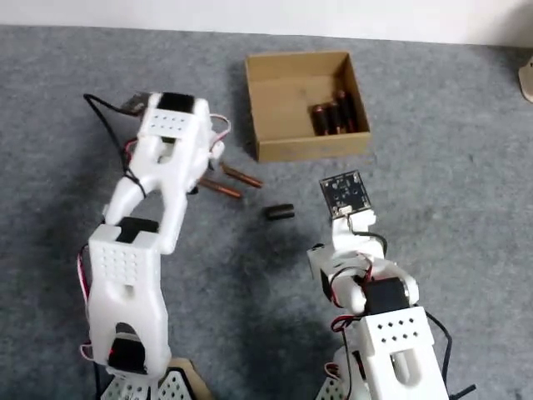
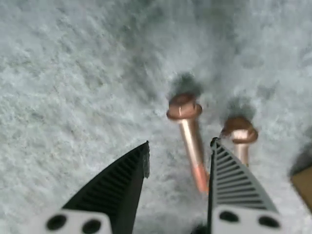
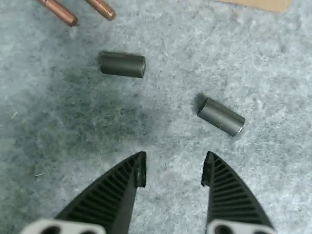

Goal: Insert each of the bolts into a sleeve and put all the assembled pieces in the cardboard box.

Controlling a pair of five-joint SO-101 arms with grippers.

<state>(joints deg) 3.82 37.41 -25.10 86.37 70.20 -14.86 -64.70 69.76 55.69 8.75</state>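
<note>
Two copper bolts lie side by side on the grey carpet [image 1: 433,217]. One bolt [image 2: 189,135] lies between the fingers of my open left gripper [image 2: 180,145], close against one finger; the other bolt [image 2: 240,134] lies just outside that finger. From above, both bolts [image 1: 221,187] [image 1: 242,176] poke out beside the left arm [image 1: 171,158]. My right gripper [image 3: 175,156] hangs open above the carpet with nothing in it, short of two black sleeves [image 3: 122,64] [image 3: 221,117]. One sleeve [image 1: 280,212] shows from above. The cardboard box [image 1: 272,117] holds several assembled pieces [image 1: 337,115].
The box stands at the back centre, just beyond the bolts and sleeves. A corner of it [image 2: 303,181] shows near the left gripper. The right arm [image 1: 366,283] stands at the front right, its wrist board [image 1: 346,193] overhanging the carpet.
</note>
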